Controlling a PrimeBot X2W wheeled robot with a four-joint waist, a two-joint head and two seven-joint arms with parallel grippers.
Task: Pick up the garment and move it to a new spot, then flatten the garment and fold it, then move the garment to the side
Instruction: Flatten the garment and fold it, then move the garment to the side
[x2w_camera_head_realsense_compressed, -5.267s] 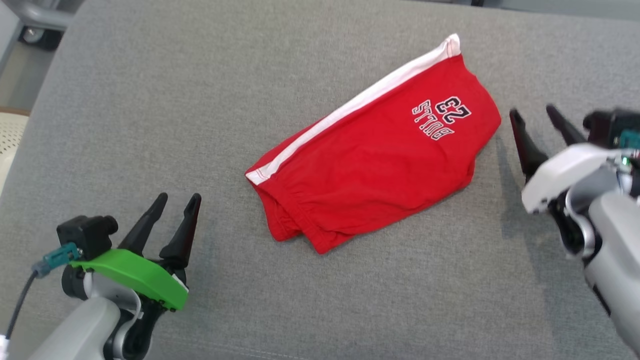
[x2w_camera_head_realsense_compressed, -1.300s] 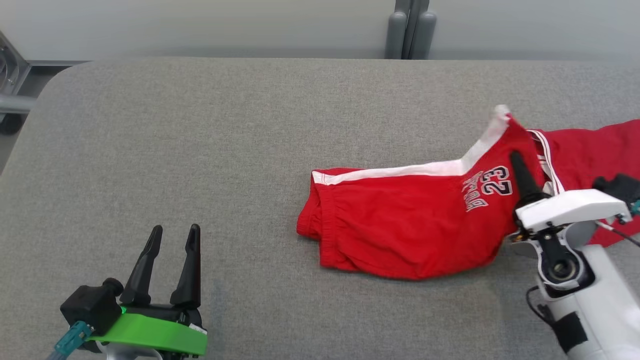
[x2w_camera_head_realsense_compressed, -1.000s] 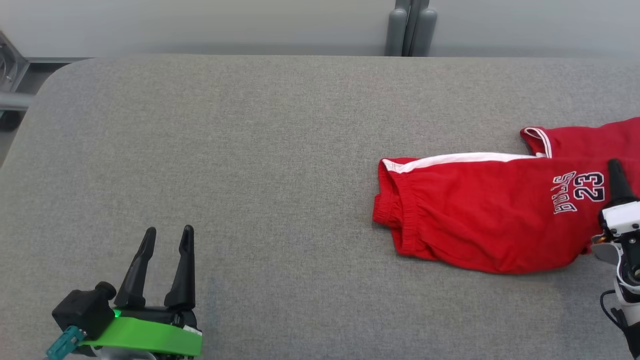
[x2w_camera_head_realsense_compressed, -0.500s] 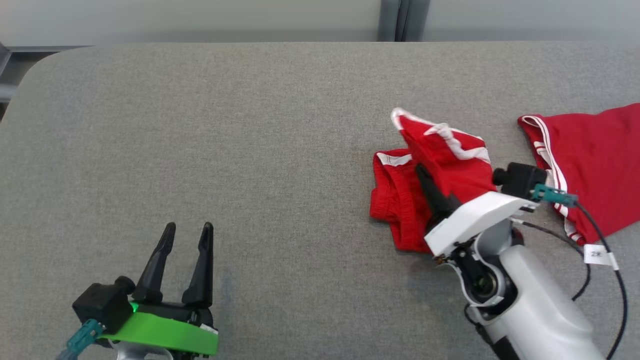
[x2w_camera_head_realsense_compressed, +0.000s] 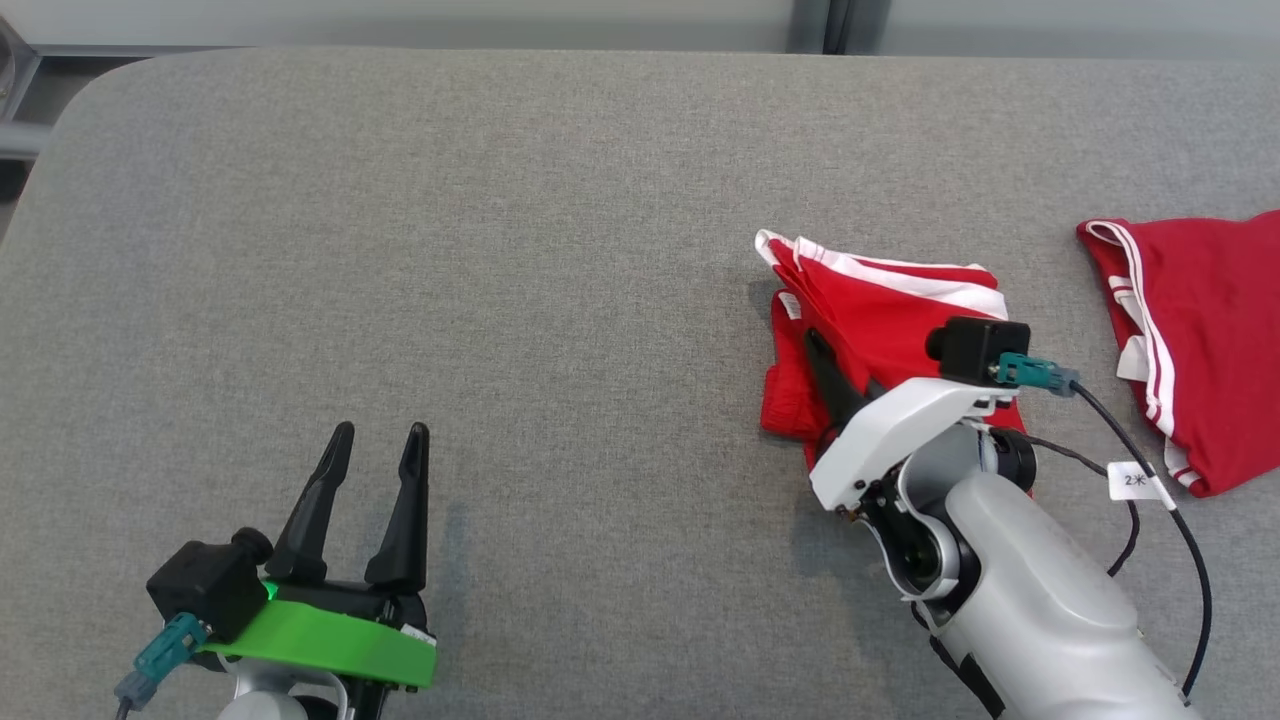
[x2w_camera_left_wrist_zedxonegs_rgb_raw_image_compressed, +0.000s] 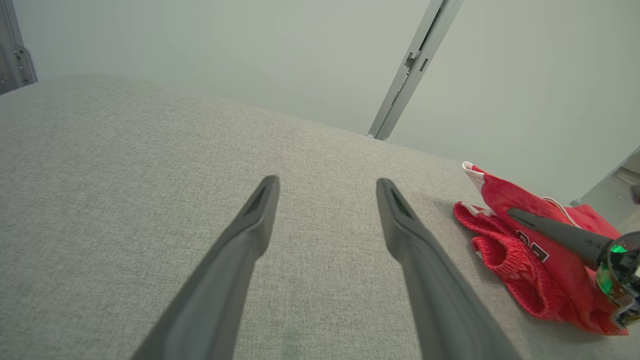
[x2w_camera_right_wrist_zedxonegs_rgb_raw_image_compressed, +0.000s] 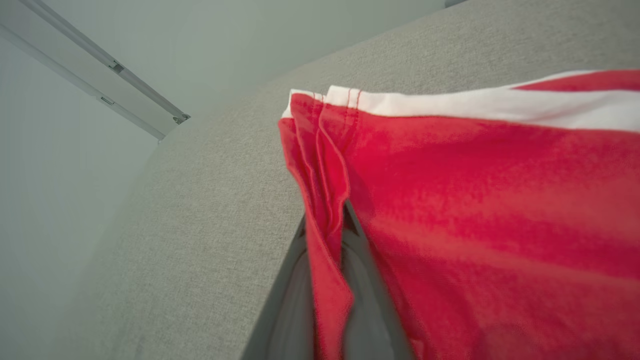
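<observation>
On the right half of the grey fabric-covered table (x2w_camera_head_realsense_compressed: 500, 250), the red shorts (x2w_camera_head_realsense_compressed: 890, 310) sit bunched in a heap, their white side stripe running along the far edge. The right gripper (x2w_camera_head_realsense_compressed: 812, 345) reaches into the heap from the near side, its two dark fingers pressed together and clamped on several layers of the red cloth. In the right wrist view the pinched layers stand up between the fingers, and a stitched hem with the white band crosses above them. The left wrist view shows the gathered waistband lying on the table at the near side of the heap, a white-edged corner sticking up at the far side, and part of a printed number beside the right arm's finger.

At the lower left of the head view the left gripper (x2w_camera_head_realsense_compressed: 380, 432) is over bare table, well apart from the shorts, its fingers spread wide with nothing between them.

A second red garment with white stripes (x2w_camera_head_realsense_compressed: 1210, 330) lies flat at the right edge, apart from the shorts. A black cable (x2w_camera_head_realsense_compressed: 1185, 520) with a small white tag (x2w_camera_head_realsense_compressed: 1137, 481) runs back from the right wrist camera (x2w_camera_head_realsense_compressed: 975, 348).
</observation>
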